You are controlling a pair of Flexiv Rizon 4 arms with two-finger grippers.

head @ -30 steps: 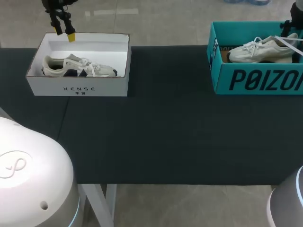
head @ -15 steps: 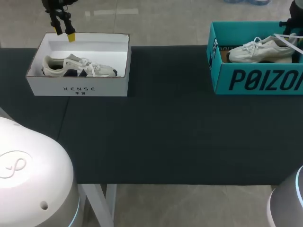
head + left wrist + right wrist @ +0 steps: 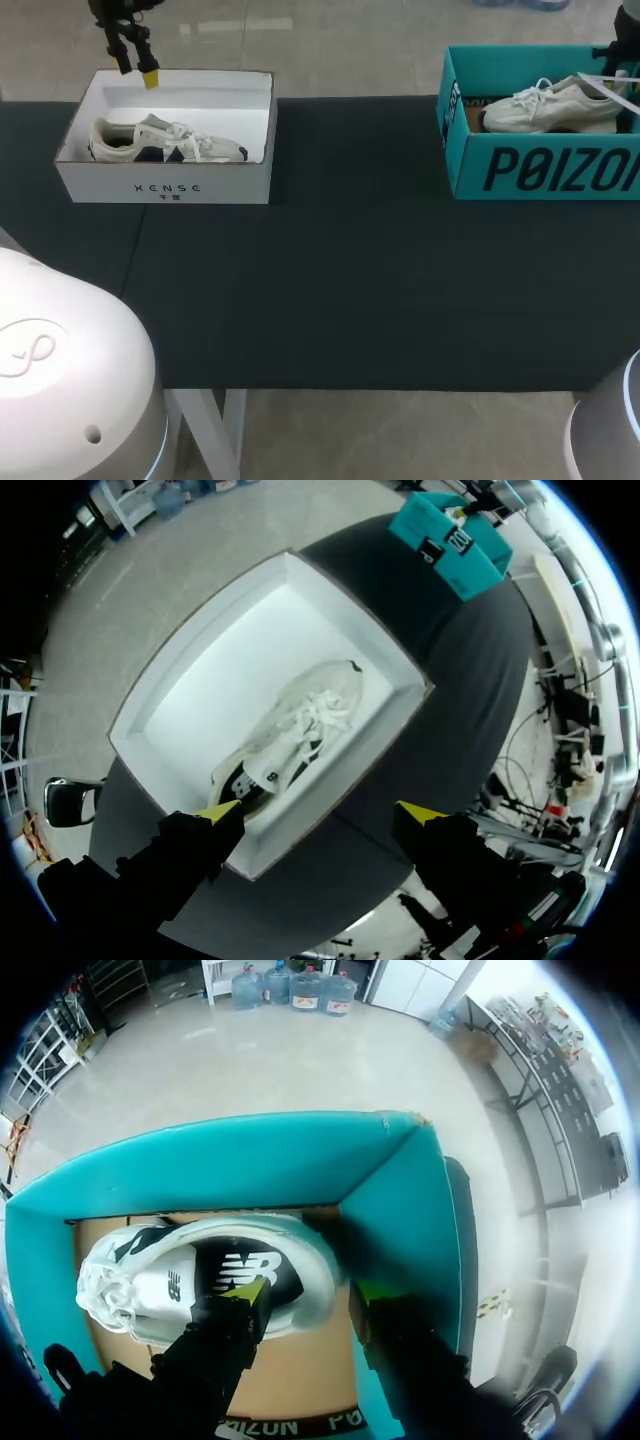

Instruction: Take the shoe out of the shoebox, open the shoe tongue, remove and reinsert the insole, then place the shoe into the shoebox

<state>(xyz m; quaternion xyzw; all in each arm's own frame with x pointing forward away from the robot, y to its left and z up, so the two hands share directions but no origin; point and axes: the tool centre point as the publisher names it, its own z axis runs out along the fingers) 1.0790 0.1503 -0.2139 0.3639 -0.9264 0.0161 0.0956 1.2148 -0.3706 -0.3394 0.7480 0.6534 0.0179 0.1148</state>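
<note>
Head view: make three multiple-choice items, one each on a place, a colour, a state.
1. The left tool is: A above the white box; B at mid-table; C on the floor.
2. The right-hand box is: A red; B teal; C black.
3. The left tool is: A shut on a lace; B shut on a box wall; C open.
A: it hangs over that box. B: its walls are teal. C: its tips stand wide apart, holding nothing.

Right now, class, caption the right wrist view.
The right gripper, open over the white shoe in its teal shoebox.
</note>
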